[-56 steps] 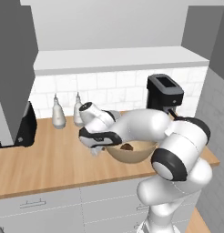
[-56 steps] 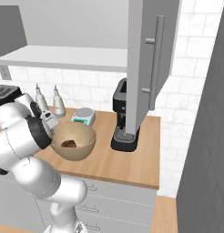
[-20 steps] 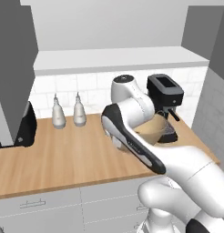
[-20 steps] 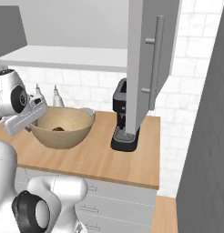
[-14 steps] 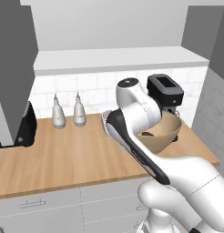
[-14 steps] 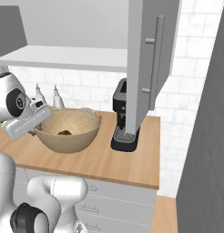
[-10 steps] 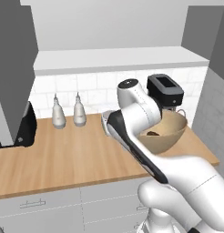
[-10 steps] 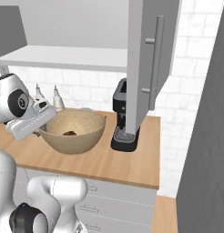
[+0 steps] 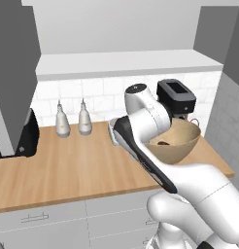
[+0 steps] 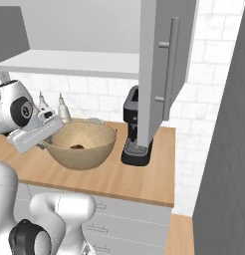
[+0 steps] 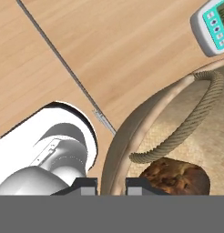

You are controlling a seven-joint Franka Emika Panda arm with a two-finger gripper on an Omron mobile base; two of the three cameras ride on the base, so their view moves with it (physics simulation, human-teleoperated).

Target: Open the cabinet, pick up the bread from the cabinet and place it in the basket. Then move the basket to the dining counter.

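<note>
In the left base view, the white arm bends up from the lower right and reaches over the wood worktop (image 9: 68,160), its hand at the near left rim of the tan basket (image 9: 172,143), which hangs lifted in front of the black coffee machine (image 9: 177,97). The bread (image 9: 163,143) lies inside the basket. Half a second ago the basket sat in almost the same spot. Two pale bottles (image 9: 73,119) stand far left by the tiles. In the right base view, the gripper (image 10: 44,144) clamps the basket's left rim; the open cabinet door (image 10: 164,74) hangs just right of it, over the coffee machine. In the hand view, the gripper (image 11: 111,183) is pinched tight on the basket rim, bread beside it, a small scale (image 11: 215,25) at the top right.
</note>
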